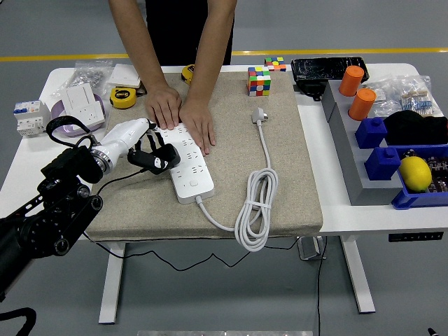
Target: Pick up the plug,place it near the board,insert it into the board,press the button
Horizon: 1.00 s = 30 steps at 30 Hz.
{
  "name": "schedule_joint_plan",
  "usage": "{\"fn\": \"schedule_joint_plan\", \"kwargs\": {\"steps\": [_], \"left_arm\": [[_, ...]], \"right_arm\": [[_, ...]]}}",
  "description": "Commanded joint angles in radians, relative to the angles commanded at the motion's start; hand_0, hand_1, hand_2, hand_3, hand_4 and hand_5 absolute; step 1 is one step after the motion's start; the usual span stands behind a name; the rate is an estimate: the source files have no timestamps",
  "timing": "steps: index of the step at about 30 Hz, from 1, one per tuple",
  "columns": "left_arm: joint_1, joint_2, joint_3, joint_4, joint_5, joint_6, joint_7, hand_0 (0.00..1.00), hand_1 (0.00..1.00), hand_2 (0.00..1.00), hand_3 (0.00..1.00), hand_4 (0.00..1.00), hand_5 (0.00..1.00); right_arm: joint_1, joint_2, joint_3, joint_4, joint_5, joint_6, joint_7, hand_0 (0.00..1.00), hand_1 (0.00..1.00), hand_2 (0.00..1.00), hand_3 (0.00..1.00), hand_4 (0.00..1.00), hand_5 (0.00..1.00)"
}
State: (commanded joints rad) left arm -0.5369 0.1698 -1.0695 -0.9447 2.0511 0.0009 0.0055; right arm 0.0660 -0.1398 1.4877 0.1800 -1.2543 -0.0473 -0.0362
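Observation:
A white power strip (190, 168) lies on the tan mat (287, 175), left of centre. My left hand (155, 158), white-backed with black fingers, is curled on a black plug at the strip's left edge, about halfway along it. A thin black cord trails from it down off the mat. A person at the far side presses both hands (183, 112) flat on the strip's far end. The strip's own white plug (259, 114) and coiled white cable (255, 210) lie to the right. My right arm is out of sight.
A colour cube (258, 80) stands at the mat's far edge. A yellow tape measure (123, 96) and white sockets (82, 101) sit far left. On the right, a grey rack (346, 150) carries orange cylinders (357, 91), blue bins and a lemon (414, 173).

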Motion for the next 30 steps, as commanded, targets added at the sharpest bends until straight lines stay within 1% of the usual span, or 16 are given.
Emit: {"fn": "schedule_joint_plan", "kwargs": {"steps": [5,12,15,18,22,26,30], "left_arm": [[0.001,-0.003,0.001,-0.002,0.003,0.0,-0.001,0.288,0.102,0.126,0.216,0.698,0.276],[-0.002,0.003,0.006,-0.009,0.024,0.005,0.0,0.293,0.099,0.128,0.226,0.704,0.27],[-0.002,0.005,0.004,-0.012,0.068,0.017,0.0,0.292,0.098,0.128,0.226,0.708,0.265],[0.002,0.008,-0.004,-0.025,0.152,0.032,0.002,0.292,0.098,0.128,0.226,0.708,0.265],[0.005,0.014,-0.007,-0.035,0.185,0.035,0.004,0.292,0.096,0.127,0.226,0.708,0.262],[0.008,0.018,-0.006,-0.047,0.169,0.029,0.004,0.292,0.096,0.127,0.226,0.708,0.262],[0.019,0.022,-0.009,-0.079,0.134,0.021,-0.004,0.29,0.096,0.127,0.225,0.708,0.263]], "right_arm": [[0.0,0.001,-0.001,0.0,0.0,0.0,-0.001,0.877,0.784,0.764,0.789,0.998,0.919],[0.002,0.0,0.001,0.0,0.002,0.0,0.0,0.876,0.783,0.764,0.789,0.998,0.92],[0.002,0.0,0.002,0.0,0.002,0.0,0.001,0.876,0.783,0.764,0.789,0.998,0.92],[0.002,0.001,0.003,0.0,0.003,0.001,0.002,0.876,0.783,0.764,0.789,0.998,0.92],[0.001,0.001,0.004,0.0,0.005,0.001,0.003,0.876,0.782,0.764,0.789,0.998,0.922],[0.001,0.001,0.001,0.0,0.006,0.0,0.003,0.876,0.782,0.764,0.789,0.998,0.922],[0.0,0.001,0.0,0.0,0.004,0.0,0.001,0.876,0.781,0.764,0.788,0.998,0.922]]}}
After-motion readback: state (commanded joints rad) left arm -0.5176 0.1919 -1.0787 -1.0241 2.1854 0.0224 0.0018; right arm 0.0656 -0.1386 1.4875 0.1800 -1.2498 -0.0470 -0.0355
